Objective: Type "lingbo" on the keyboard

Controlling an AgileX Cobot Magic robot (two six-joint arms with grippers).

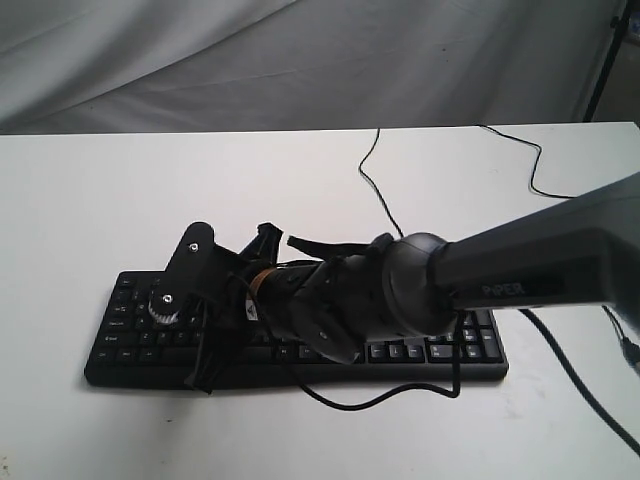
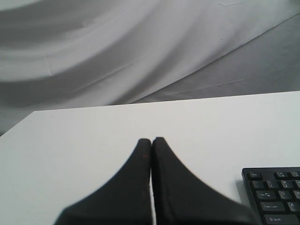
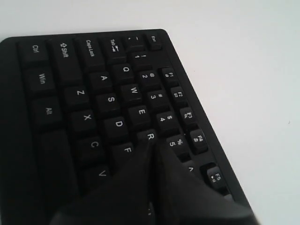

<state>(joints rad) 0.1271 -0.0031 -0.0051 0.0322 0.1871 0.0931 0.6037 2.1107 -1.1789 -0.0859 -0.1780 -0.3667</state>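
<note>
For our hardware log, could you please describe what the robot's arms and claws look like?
The right arm is a dark grey tube marked PIPER in white, with a rounded joint and a thin black cable looping from the wrist. Both the left claw and right claw are matte black and tapered.

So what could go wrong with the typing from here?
The right arm's shut jaws sit over the keyboard around R and F, not at L; their blunt tip might press a wrong or neighbouring key. The loose black cable looped by the keyboard's front edge could snag as the arm moves.
</note>
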